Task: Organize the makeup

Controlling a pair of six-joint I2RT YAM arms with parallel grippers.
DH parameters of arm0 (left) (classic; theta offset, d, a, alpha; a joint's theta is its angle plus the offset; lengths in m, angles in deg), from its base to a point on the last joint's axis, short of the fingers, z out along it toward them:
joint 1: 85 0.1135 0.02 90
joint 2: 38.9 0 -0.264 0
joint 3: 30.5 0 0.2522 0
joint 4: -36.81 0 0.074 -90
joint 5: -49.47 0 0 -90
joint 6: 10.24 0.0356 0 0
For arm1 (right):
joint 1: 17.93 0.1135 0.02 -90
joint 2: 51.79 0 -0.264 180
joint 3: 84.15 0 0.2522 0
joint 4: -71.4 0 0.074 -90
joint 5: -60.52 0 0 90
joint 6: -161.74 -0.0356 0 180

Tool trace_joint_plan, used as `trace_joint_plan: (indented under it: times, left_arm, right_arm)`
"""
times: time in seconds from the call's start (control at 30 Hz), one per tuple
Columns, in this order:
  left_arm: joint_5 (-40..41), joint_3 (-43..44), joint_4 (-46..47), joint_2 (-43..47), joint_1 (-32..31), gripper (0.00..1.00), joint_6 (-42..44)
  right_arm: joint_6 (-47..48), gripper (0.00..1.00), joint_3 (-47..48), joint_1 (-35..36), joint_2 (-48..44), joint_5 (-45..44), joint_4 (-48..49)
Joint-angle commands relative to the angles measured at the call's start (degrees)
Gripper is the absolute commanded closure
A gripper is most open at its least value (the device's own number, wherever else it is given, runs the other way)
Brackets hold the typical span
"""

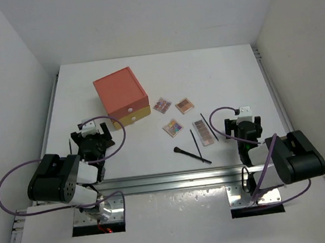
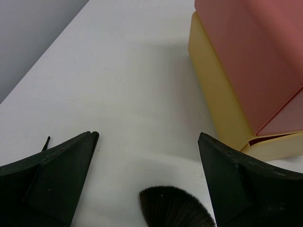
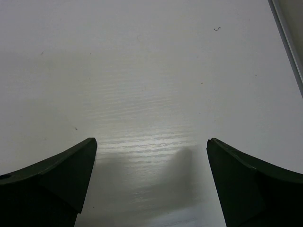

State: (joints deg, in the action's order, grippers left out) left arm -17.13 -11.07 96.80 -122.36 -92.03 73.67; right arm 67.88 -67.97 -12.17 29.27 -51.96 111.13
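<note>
Left wrist view: brush cut off by bottom edge, bristles only, handle unseen. Cropped at top and right: box. At left, black tip, mostly hidden, kind unclear. From above: palettes too small to tell pan shades.

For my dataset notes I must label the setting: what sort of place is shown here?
Probably a robot test cell in a lab: plain white walls box in a white table, two arms are bolted to a metal rail, and makeup lies spread as props.
</note>
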Motion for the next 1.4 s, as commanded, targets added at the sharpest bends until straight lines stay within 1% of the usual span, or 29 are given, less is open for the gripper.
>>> trace_joint_plan:
  times: [0.0,0.1,0.2,0.23,0.27,0.3,0.33,0.37,0.4,0.43,0.47,0.5,0.53,0.6,0.63,0.7,0.73,0.8,0.83,0.87,0.9,0.93,1.0,1.03,1.1,1.17,1.27,1.3,1.37]
  left_arm:
    - [0.2,0.3,2.6,0.6,0.5,0.0,-1.0]
    - [0.2,0.3,2.6,0.6,0.5,0.0,-1.0]
    - [-0.6,0.3,3.5,0.6,0.5,0.0,-1.0]
    - [-1.3,1.2,1.0,3.5,0.5,0.0,0.2]
    - [-2.0,2.5,-4.4,6.9,0.5,0.0,0.2]
    - [-4.9,8.4,-23.7,10.7,0.5,0.0,2.1]
    - [-9.9,12.3,-33.6,14.0,1.4,0.0,4.9]
    - [-17.9,15.6,-40.9,17.9,2.3,0.0,8.3]
    - [-17.9,18.6,-45.6,19.9,2.3,0.0,6.9]
    - [-16.0,19.2,-50.9,22.4,2.3,0.0,4.4]
    - [-16.0,19.2,-52.4,25.4,2.8,0.0,3.0]
    - [-18.8,19.2,-53.3,31.8,2.8,0.0,4.9]
    - [-21.4,19.2,-54.8,35.0,2.8,0.0,7.1]
    - [-25.1,19.2,-54.8,42.8,2.8,0.0,10.1]
    - [-25.8,19.2,-54.8,44.4,2.8,0.0,10.9]
    - [-28.2,20.6,-54.8,45.3,2.8,0.0,12.2]
    - [-28.2,23.5,-54.8,43.2,2.8,0.0,12.8]
    - [-28.2,28.4,-59.0,38.1,2.8,0.0,11.1]
    - [-27.1,35.0,-61.3,34.6,2.8,0.0,10.2]
    - [-27.1,38.9,-67.2,30.9,2.8,0.0,9.7]
    - [-28.1,42.5,-70.2,23.2,2.8,0.0,9.1]
    - [-29.0,50.0,-76.4,19.4,4.0,0.0,8.0]
    - [-36.8,56.1,-80.7,10.2,5.8,0.04,7.5]
    - [-39.5,59.7,-81.5,8.2,7.6,0.07,7.5]
    - [-42.0,60.6,-79.0,4.5,8.2,0.09,7.0]
    - [-40.9,61.1,-76.2,2.9,7.2,0.09,8.4]
    - [-36.9,61.1,-73.9,1.0,5.1,0.09,9.8]
    - [-36.4,60.3,-73.2,0.3,5.1,0.09,9.8]
    - [-35.4,58.7,-71.9,-0.3,4.4,0.09,9.8]
  right_arm:
    - [-0.8,0.0,-4.3,0.1,-0.1,-0.4,2.0]
    - [-0.6,0.0,-4.4,0.3,-0.3,-0.8,2.7]
    - [0.5,0.0,-2.9,0.7,-3.1,1.3,-3.1]
    - [1.8,0.0,-2.8,1.0,-3.7,1.1,-4.6]
    - [3.3,0.0,1.9,3.4,-6.1,-0.9,-8.0]
    - [3.3,0.0,4.2,3.9,-8.9,-1.5,-21.2]
    - [3.4,0.0,8.6,4.4,-10.0,-1.7,-25.5]
    - [3.3,0.0,13.2,4.9,-10.9,-1.0,-29.1]
    - [5.2,0.0,15.4,5.4,-12.2,-0.5,-37.7]
    - [5.8,0.0,19.9,6.6,-12.2,0.6,-39.9]
    - [10.5,0.0,25.4,7.6,-11.8,0.8,-42.1]
    - [13.0,0.0,31.4,10.1,-10.6,-1.7,-50.2]
    - [19.4,0.0,34.4,13.2,-9.6,-3.9,-52.2]
    - [23.4,0.0,44.1,17.9,-4.5,-8.5,-54.8]
    - [26.3,0.0,46.7,19.2,-2.1,-16.2,-55.0]
    - [28.1,0.0,56.6,22.4,3.1,-21.8,-55.9]
    - [28.3,0.0,59.4,23.1,4.4,-23.6,-59.3]
    - [27.2,0.0,71.8,24.8,7.0,-20.3,-64.5]
    - [26.1,0.0,75.3,26.3,11.3,-15.1,-76.1]
    - [24.4,0.04,82.8,27.3,12.7,-9.2,-79.5]
    - [16.3,0.13,89.3,27.9,15.2,-6.5,-84.8]
    - [13.0,0.18,92.0,28.1,17.3,5.0,-87.8]
    - [-0.3,0.31,95.1,28.3,18.8,11.3,-86.2]
    - [-2.7,0.34,94.3,28.4,19.0,21.2,-81.2]
    - [-10.9,0.37,88.1,29.1,19.7,25.4,-71.3]
    - [-14.2,0.37,86.3,32.5,22.7,25.0,-64.2]
    - [-19.3,0.38,89.1,35.8,28.3,19.9,-64.1]
    - [-23.8,0.4,89.2,36.4,29.0,20.0,-63.3]
    - [-25.9,0.42,86.5,37.3,30.7,22.0,-57.8]
